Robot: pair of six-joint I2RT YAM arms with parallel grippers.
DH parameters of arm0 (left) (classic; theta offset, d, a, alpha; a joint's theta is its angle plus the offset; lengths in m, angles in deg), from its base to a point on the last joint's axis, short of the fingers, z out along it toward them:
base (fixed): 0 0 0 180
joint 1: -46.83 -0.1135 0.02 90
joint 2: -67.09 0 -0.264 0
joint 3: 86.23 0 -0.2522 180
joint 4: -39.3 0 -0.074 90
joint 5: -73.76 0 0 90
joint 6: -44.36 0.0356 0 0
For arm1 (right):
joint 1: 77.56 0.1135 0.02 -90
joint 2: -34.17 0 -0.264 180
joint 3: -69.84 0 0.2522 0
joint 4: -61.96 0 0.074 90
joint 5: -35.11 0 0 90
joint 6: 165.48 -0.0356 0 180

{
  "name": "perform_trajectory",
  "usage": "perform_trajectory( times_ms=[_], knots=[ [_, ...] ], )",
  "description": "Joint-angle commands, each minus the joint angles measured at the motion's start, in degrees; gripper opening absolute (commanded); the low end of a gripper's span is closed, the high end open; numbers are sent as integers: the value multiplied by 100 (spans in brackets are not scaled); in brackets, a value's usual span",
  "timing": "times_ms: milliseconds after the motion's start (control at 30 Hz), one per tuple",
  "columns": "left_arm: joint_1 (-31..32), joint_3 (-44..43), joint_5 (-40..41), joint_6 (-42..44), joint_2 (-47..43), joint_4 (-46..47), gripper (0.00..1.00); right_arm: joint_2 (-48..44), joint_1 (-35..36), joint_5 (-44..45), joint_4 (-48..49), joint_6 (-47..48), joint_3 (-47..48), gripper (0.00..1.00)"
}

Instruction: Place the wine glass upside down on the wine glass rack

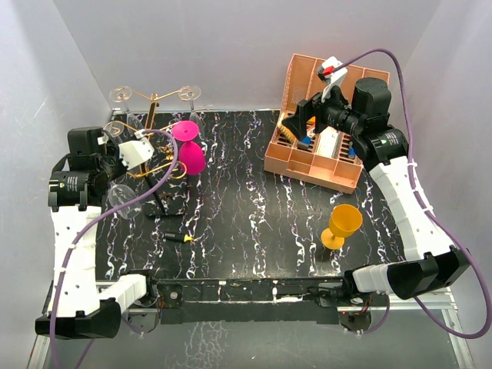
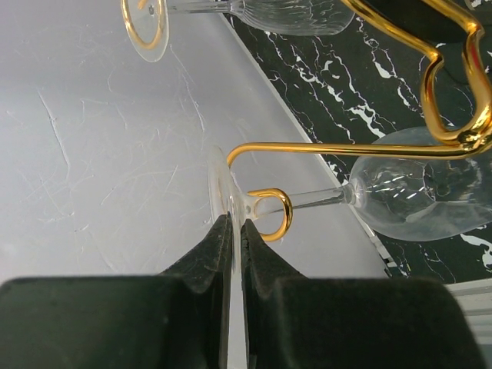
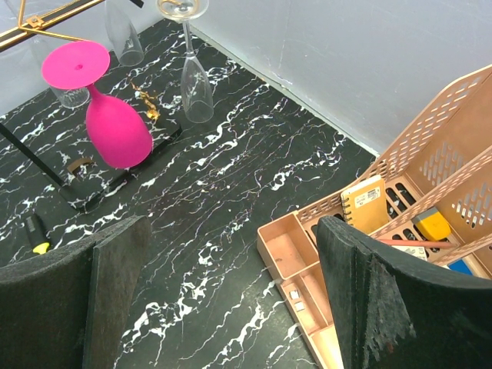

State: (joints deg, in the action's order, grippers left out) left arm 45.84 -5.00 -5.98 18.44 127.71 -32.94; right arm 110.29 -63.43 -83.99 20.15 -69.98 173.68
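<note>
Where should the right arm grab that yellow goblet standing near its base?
Probably by its short stem, approached level from the table's middle, where nothing crowds it. The yellow goblet stands upright, and the stem is its narrow waist between the wider bowl and foot.

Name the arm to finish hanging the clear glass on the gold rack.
Left arm. Its jaws are shut on the wine glass foot, the stem in a hook of the rack. The right arm is over the organiser, jaws open.
</note>
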Motion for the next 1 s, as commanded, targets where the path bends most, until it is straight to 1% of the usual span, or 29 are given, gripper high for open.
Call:
perform_trajectory(
  times_ms=[0, 67, 300, 667, 967],
  knots=[
    [18, 37, -96, 15, -82, 276, 4, -106, -32, -63, 352, -12, -43, 98],
    [17, 61, -144, -1, -91, 280, 5, -106, -27, -68, 360, -5, -52, 98],
    [14, 172, -366, -172, -140, 302, 15, -97, -34, -69, 365, -8, -61, 98],
    [14, 251, -529, -344, -169, 335, 20, -97, -33, -86, 382, -8, -87, 98],
    [13, 200, -749, -578, -192, 383, 30, -88, -33, -110, 381, -14, -87, 98]
  ],
)
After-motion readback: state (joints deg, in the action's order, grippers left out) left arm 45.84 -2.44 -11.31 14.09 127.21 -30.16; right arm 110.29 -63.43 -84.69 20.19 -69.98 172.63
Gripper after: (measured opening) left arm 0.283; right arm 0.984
